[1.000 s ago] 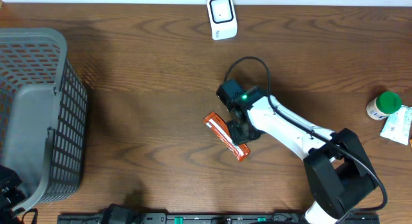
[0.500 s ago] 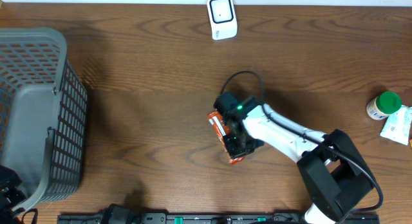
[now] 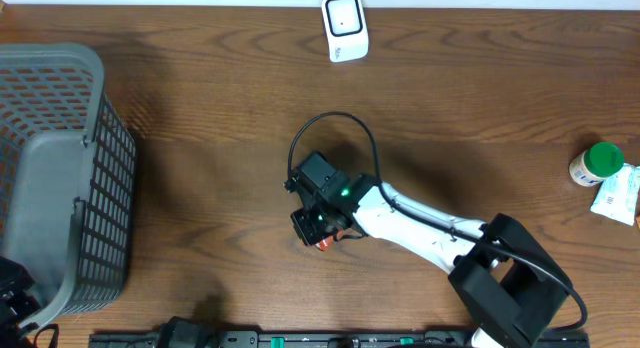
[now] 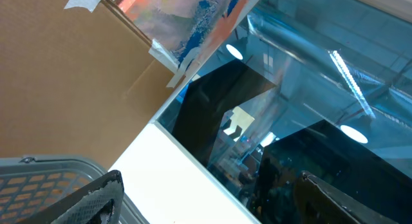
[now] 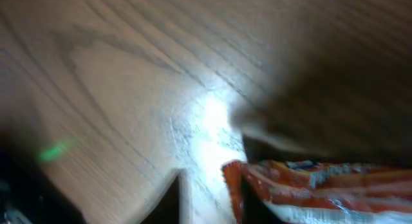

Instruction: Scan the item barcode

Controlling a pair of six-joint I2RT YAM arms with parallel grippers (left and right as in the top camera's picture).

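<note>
Leftward my right gripper (image 3: 316,228) has moved with the orange packet (image 5: 309,185); I cannot tell if it grips, so I'd confirm that before lifting

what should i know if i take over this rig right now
Left gripper: open, empty, by the grey mesh basket.
Right gripper: low over the orange foil snack packet mid-table; grip unclear, view blurred.
White barcode scanner: at the far edge, well apart from the packet.
Done: packet reached. To do: secure it, show barcode to scanner.
</note>
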